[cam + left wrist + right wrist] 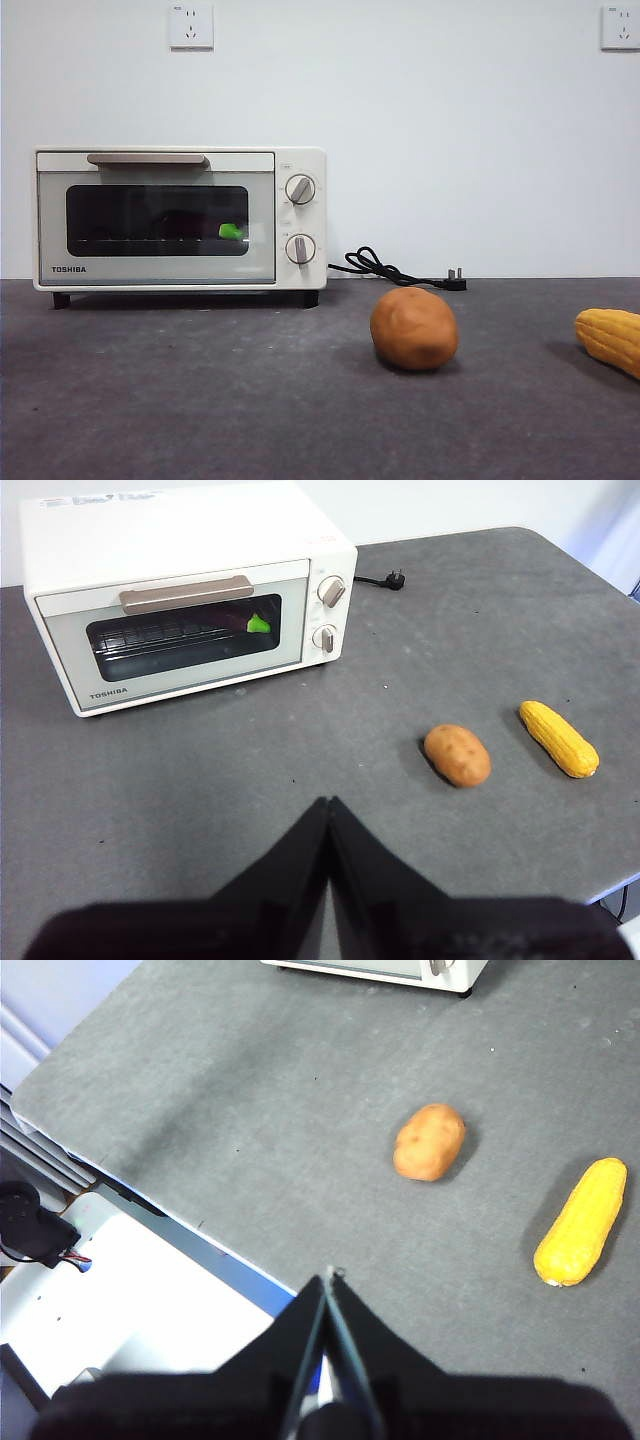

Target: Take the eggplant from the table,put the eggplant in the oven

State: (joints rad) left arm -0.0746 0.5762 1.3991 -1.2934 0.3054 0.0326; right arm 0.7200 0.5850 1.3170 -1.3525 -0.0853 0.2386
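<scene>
Two closed claws (328,805) (330,1278); one eggplant (247,623) inside one oven (190,590).

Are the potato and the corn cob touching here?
Apart. The left wrist view shows bare table between the potato and the corn cob; the right wrist view shows the same gap.

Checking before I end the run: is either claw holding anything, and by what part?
Nothing is held. Left claw and right claw are both shut and empty. The eggplant lies inside the closed oven.
</scene>
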